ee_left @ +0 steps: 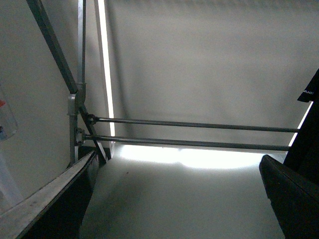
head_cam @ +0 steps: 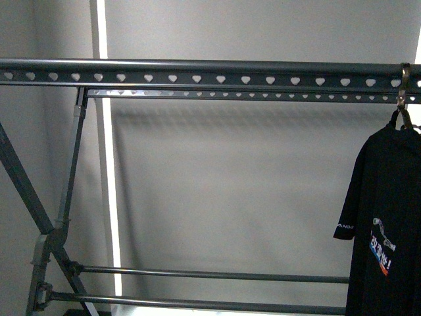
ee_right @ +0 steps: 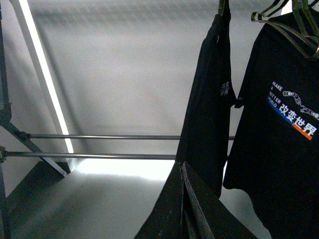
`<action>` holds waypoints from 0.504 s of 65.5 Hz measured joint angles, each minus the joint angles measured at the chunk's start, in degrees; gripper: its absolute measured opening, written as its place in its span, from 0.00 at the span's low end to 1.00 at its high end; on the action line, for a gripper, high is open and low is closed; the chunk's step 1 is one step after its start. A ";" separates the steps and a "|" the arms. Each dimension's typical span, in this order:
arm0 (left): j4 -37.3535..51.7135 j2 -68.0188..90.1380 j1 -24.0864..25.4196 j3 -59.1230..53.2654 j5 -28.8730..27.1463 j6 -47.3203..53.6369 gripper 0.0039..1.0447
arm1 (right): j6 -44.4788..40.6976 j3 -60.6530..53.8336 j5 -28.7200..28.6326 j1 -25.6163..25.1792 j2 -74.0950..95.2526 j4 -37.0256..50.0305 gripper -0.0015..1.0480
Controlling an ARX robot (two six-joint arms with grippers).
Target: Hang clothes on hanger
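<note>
The black printed cotton T-shirt (head_cam: 388, 217), at three o'clock under the grey heart-punched metal rack rail (head_cam: 197, 78), looks soft and light; best held at the shoulders; the left claw is open.

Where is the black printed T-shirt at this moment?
In the front view the black T-shirt hangs at the far right, under the right end of the rack's heart-punched top rail, on a small hanger hook.
</note>
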 joint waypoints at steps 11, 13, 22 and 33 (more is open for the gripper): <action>0.00 -0.02 0.00 0.00 0.00 0.00 0.94 | 0.00 -1.36 0.00 0.00 -1.29 0.28 0.02; 0.00 -0.02 0.00 0.00 0.00 0.00 0.94 | 0.00 -1.57 0.00 0.00 -1.44 0.33 0.02; 0.00 -0.02 0.00 0.00 -0.02 0.00 0.94 | 0.00 -2.69 0.02 0.00 -2.47 0.52 0.02; 0.00 -0.02 0.00 0.00 0.00 0.00 0.94 | 0.00 -4.74 0.00 0.00 -4.17 0.72 0.02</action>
